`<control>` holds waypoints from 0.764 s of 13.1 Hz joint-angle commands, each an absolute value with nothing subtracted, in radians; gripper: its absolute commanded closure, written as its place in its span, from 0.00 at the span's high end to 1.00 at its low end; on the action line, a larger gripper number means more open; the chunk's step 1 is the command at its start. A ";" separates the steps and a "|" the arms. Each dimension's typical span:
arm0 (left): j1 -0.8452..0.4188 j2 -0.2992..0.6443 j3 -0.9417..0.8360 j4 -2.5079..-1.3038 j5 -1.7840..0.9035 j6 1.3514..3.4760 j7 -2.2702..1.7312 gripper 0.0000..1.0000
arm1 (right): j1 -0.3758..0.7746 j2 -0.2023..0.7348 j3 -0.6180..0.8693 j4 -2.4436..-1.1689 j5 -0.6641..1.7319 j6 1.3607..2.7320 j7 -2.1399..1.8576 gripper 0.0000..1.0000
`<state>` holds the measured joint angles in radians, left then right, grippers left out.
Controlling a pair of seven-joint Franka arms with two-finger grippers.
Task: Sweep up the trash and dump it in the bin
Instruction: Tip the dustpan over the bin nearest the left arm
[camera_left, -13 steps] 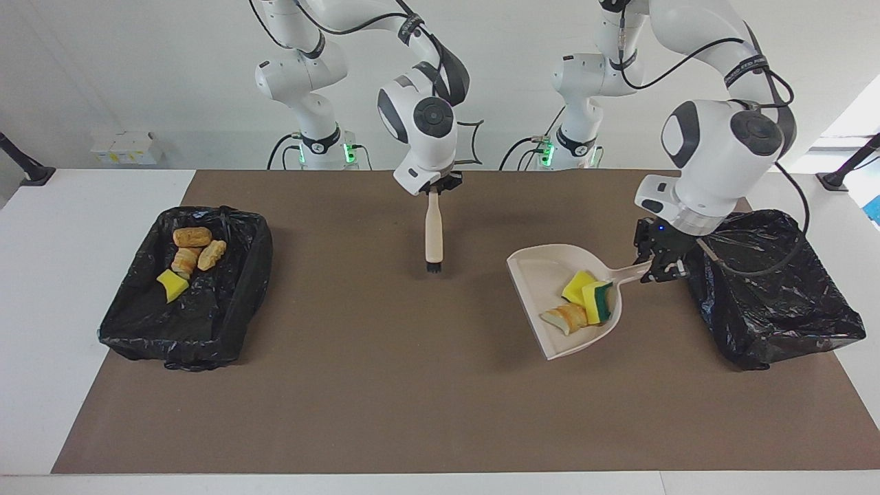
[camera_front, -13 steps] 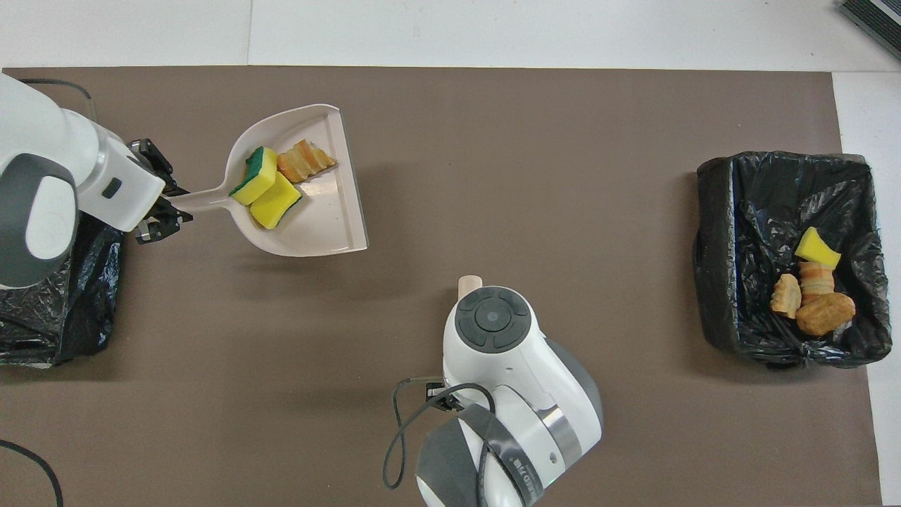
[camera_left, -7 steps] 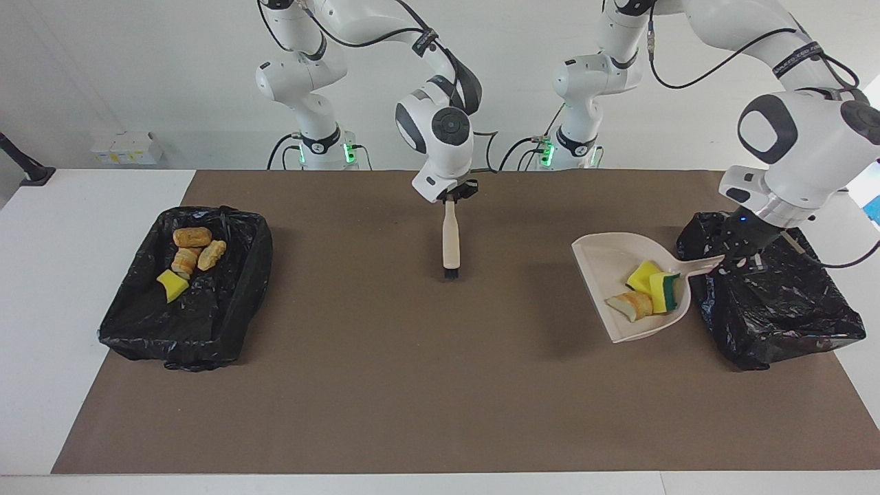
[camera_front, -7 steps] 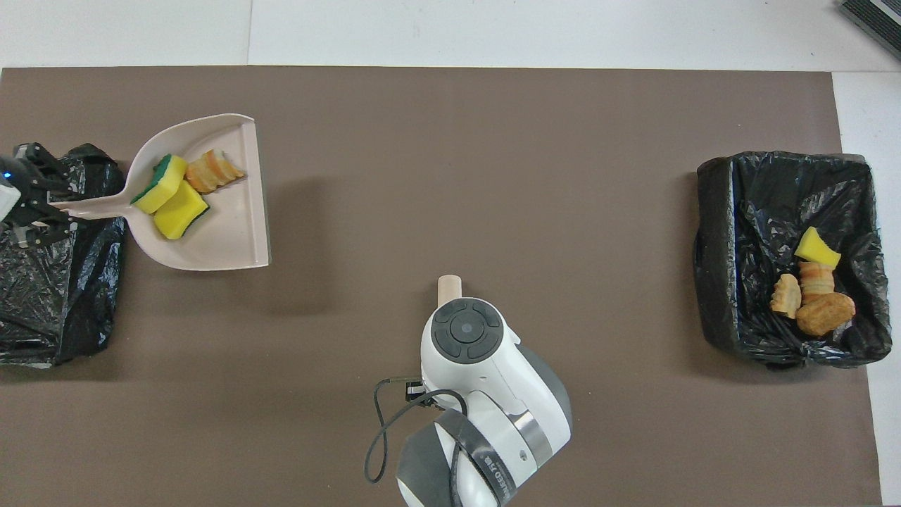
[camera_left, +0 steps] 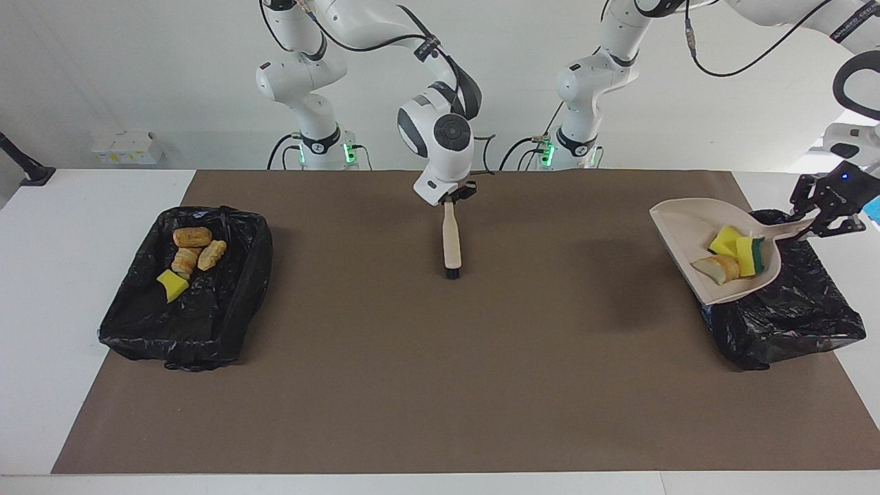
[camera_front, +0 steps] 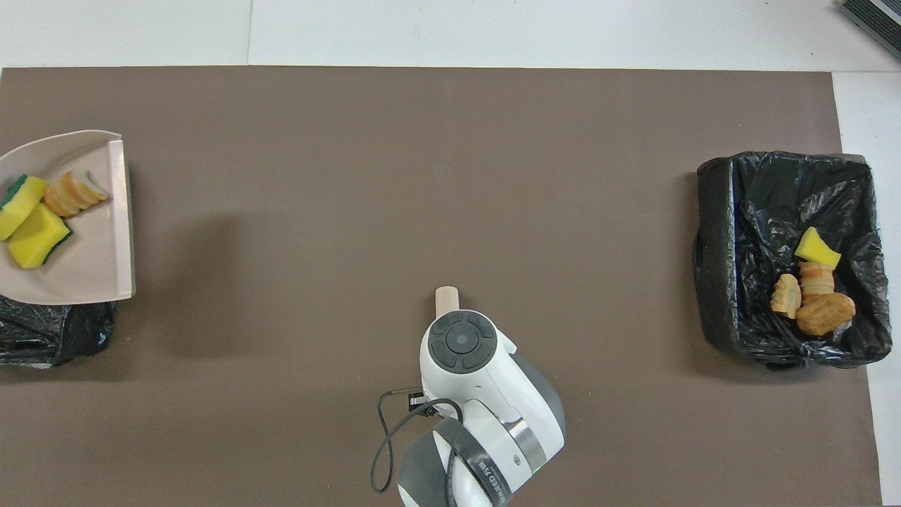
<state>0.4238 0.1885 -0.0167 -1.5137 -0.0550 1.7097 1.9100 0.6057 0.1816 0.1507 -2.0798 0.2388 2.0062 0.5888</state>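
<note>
White wall up top, brown mat over the bench [camera_left: 440,385], and I've got the dustpan [camera_left: 687,227] raised at the right edge of the facing frame. My left hand [camera_left: 821,223] is clenched on its handle at the far right of that frame, above the black-lined bin [camera_left: 790,316] at the left arm's end. The pan hangs over that bin's rim with its open lip toward frame centre, handle running out to the right. Three scraps [camera_left: 735,254] sit deep in the pan by the handle: two yellow sponges, one bread piece. So to my eye the load lies lip-side of my hand; I'd judge the tip must go lip-down into the bin. My right hand [camera_left: 450,196], top centre, grips the brush [camera_left: 451,240] level, bristles down, and waits. Four scraps [camera_left: 189,258] already lie in the other bin [camera_left: 137,323], mid-left.
</note>
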 commanded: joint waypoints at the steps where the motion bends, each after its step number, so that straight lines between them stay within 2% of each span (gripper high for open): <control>1: 0.442 0.215 -0.018 -1.407 0.035 1.663 1.930 0.00 | 0.603 0.163 0.149 -2.115 0.264 2.043 0.551 0.19; 2: 0.451 0.224 -0.011 -1.395 0.052 1.666 1.928 0.00 | 0.603 0.161 0.149 -2.126 0.265 2.058 0.557 0.30; 6: 0.474 0.247 -0.014 -1.344 0.184 1.695 1.930 0.00 | 0.598 0.164 0.149 -2.125 0.273 2.074 0.569 0.40; 7: 0.459 0.253 -0.014 -1.345 0.234 1.698 1.922 0.00 | 0.597 0.167 0.149 -2.115 0.273 2.072 0.566 0.58; 8: 0.431 0.255 -0.017 -1.348 0.308 1.712 1.921 0.00 | 0.598 0.175 0.149 -2.097 0.272 2.068 0.566 1.00; 10: 0.411 0.255 -0.017 -1.356 0.382 1.756 1.916 0.00 | 0.592 0.167 0.146 -2.079 0.272 2.072 0.565 1.00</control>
<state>0.4361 0.2372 -0.0236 -1.3851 0.3214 1.7297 1.9191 0.6056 0.1806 0.1466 -2.0911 0.2498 2.0628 0.5859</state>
